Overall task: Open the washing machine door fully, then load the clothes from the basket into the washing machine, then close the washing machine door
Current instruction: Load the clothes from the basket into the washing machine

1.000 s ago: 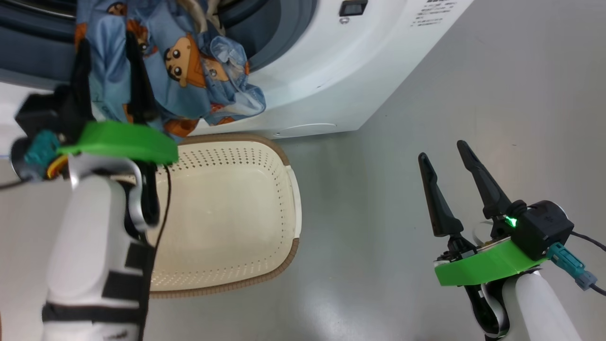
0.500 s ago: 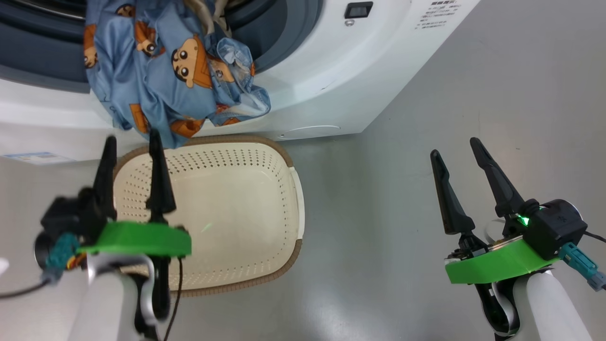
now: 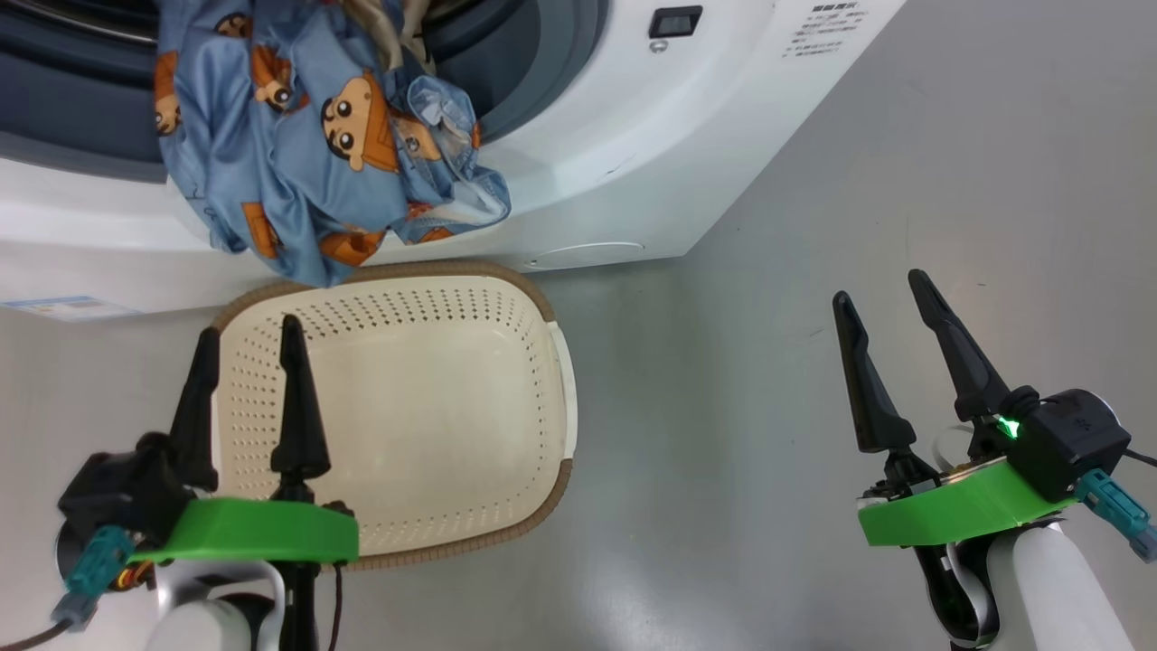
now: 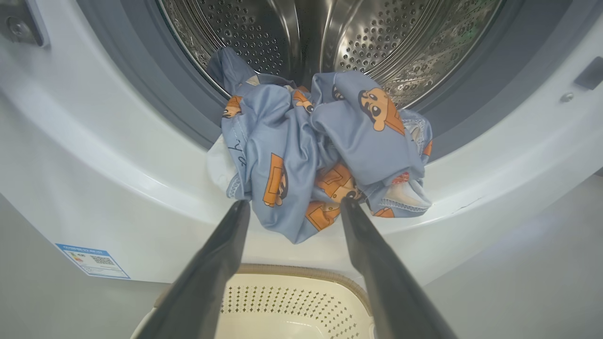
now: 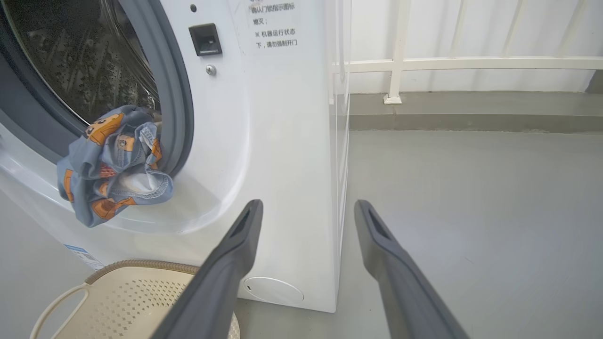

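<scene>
**Now the clothes are hanging out**

Just now my left gripper [image 3: 249, 330] was up at the clothes [image 3: 325, 136]. Now it is backing away from the washing machine [image 3: 633, 163], fingers spread, holding nothing. The clothes are drooping over the washing machine's front lip, so I think they are needing a push. The basket [image 3: 506, 529] below the washing machine is looking empty. My right gripper [image 3: 879, 286] is waiting to the washing machine's right, spread too. The opening's top is cut off.
</scene>
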`<state>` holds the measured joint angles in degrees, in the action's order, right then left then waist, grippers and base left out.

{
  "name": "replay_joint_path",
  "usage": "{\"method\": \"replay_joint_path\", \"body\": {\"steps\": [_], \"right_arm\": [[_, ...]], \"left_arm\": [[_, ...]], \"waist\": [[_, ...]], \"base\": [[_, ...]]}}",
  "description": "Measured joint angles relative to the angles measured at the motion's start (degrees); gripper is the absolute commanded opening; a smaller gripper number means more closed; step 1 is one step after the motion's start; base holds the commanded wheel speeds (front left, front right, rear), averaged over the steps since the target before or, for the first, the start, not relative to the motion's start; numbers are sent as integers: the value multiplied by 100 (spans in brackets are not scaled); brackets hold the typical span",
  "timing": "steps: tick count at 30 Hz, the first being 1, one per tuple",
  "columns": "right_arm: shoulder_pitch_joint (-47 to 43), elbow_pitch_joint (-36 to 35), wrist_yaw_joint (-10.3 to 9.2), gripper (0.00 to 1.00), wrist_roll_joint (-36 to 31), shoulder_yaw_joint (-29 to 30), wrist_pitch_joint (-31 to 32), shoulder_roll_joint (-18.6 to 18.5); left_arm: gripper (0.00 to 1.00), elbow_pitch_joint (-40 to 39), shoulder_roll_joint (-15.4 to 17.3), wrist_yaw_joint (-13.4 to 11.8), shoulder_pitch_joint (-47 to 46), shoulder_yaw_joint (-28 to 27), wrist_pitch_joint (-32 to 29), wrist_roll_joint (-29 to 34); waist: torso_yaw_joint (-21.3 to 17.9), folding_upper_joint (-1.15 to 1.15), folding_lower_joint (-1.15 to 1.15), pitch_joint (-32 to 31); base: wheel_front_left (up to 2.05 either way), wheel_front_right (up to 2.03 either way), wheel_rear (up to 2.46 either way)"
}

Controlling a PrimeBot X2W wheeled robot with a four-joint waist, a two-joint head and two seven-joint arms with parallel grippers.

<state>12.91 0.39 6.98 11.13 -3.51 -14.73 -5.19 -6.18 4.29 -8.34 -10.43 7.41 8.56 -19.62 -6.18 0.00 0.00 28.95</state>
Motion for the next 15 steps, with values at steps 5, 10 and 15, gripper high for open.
{"method": "replay_joint_path", "body": {"steps": [5,10,15], "right_arm": [[-1,-1,0,100,0,11,0,5],[-2,2,0,100,0,16,0,10],[-4,10,0,100,0,23,0,14]], "left_arm": [[100,-163,33,-57,147,-48,-57,-38],[100,-298,75,-136,232,-60,-103,-38],[100,-389,110,-177,248,-59,-124,-37]], "waist": [[-24,0,0,-26],[-43,0,0,-50],[-72,0,0,-89]], "base": [[0,0,0],[0,0,0],[0,0,0]]}}
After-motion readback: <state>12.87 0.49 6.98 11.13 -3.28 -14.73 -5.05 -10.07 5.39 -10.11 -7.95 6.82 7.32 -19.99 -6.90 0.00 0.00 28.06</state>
